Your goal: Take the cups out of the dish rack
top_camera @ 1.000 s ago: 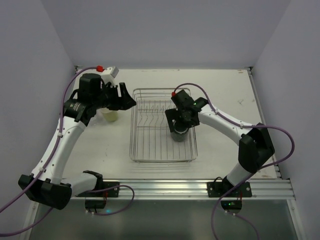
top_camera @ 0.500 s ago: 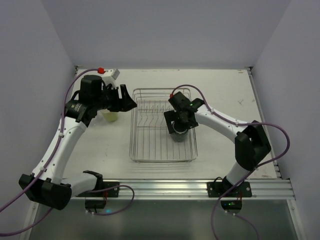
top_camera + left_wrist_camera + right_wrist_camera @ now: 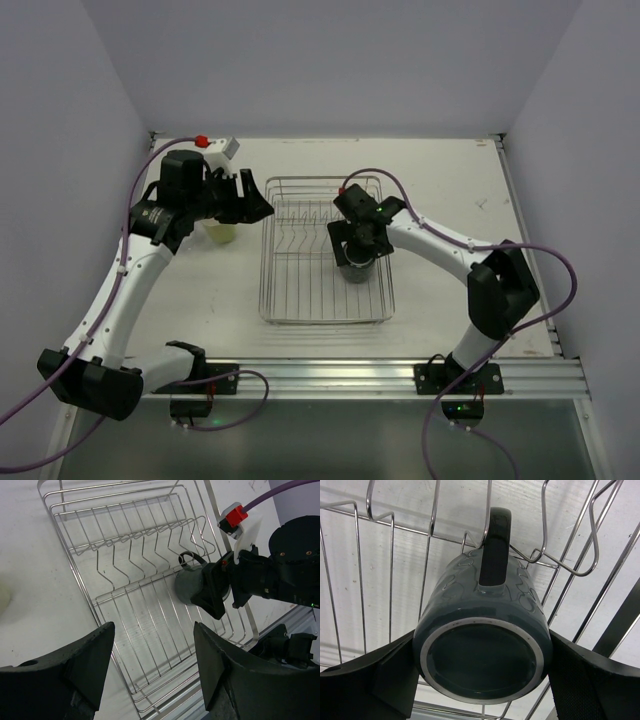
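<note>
The silver wire dish rack [image 3: 268,300] sits mid-table. A dark grey mug [image 3: 357,272] with a handle stands upside down inside it, on its right side. My right gripper [image 3: 358,258] is shut on the mug [image 3: 482,655], one finger pressed on each side of its body, with the handle pointing away among the rack's wires [image 3: 430,530]. My left gripper [image 3: 255,203] is open and empty, hovering at the rack's left edge [image 3: 80,580]. A pale yellow cup [image 3: 222,233] stands on the table just left of the rack. The clear tumblers are out of view.
The left wrist view shows the mug [image 3: 190,585] with the right gripper on it, and a sliver of the yellow cup [image 3: 2,600] at the left edge. Grey walls enclose the table on three sides. A metal rail [image 3: 350,378] runs along the near edge.
My right gripper shifted slightly left and settled around the mug. The mug and the left arm have hardly moved.
</note>
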Controlling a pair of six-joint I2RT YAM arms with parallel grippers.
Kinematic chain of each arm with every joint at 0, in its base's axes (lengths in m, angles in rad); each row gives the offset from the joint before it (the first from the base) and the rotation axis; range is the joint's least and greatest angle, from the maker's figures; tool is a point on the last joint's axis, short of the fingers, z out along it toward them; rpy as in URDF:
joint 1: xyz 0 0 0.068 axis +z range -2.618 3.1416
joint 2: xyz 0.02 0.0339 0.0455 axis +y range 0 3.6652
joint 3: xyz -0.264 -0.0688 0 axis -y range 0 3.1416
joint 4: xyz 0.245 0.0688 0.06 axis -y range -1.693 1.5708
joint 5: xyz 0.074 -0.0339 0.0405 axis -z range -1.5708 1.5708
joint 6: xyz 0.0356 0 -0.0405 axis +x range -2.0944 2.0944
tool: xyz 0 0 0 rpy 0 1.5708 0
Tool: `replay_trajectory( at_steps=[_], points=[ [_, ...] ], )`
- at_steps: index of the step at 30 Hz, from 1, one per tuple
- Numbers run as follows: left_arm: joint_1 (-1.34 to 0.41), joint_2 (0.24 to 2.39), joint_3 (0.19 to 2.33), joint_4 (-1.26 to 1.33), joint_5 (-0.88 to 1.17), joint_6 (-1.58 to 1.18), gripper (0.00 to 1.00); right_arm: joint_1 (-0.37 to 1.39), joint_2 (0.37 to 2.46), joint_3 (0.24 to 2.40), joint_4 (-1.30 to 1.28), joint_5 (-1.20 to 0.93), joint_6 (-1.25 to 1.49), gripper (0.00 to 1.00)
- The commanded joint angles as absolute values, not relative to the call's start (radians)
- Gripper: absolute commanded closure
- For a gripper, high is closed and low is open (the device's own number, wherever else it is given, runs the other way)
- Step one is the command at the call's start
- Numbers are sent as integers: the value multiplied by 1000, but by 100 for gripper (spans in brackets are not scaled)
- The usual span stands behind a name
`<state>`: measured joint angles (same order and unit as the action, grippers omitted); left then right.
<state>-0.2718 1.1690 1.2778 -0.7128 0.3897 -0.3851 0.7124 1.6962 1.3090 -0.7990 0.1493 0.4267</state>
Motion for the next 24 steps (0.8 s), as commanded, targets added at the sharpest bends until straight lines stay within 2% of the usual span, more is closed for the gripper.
replay_trajectory(
  at_steps=[1,12,18,24],
  points=[
    [-276,1146,1266,-693,405,-397,32,719,1631,1322,-733,147,446,100],
    [-276,1137,1264,-692,410,-405,32,715,1405,1371,-759,118,477,100],
    [-276,1131,1259,-681,434,-414,32,675,1313,1361,-733,-8,494,100],
    [-276,1117,1252,-681,462,-417,32,597,1232,1227,-605,-260,511,100]
  ],
)
